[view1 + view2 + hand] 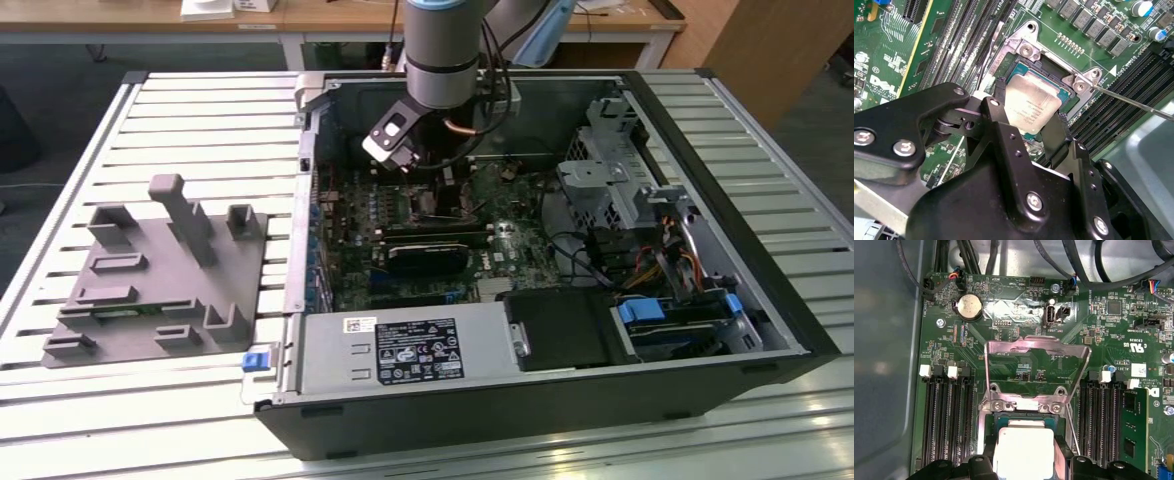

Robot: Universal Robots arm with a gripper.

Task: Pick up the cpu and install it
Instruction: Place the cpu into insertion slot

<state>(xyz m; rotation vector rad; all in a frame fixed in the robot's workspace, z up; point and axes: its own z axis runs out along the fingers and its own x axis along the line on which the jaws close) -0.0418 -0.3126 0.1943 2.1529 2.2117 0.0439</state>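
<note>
The cpu [1032, 104] is a small square chip with a silvery-grey top. It sits low in the open dark socket [1019, 65] on the green motherboard [1114, 330]. In both wrist views my gripper [1026, 120] straddles it, with one black finger [998, 107] against one edge and the other finger [1055, 136] against the opposite edge. In the first wrist view the cpu [1023, 450] lies between the fingers just below the raised metal load plate [1036, 347]. In the exterior view the gripper [441, 185] reaches down into the open computer case [561, 250].
The socket's thin lever rod [1134, 103] sticks out sideways. Memory slots [946, 415] flank the socket on both sides. Cables [1064, 260] hang along the case wall. A grey plastic tray [147, 270] lies on the slatted table at the exterior view's left.
</note>
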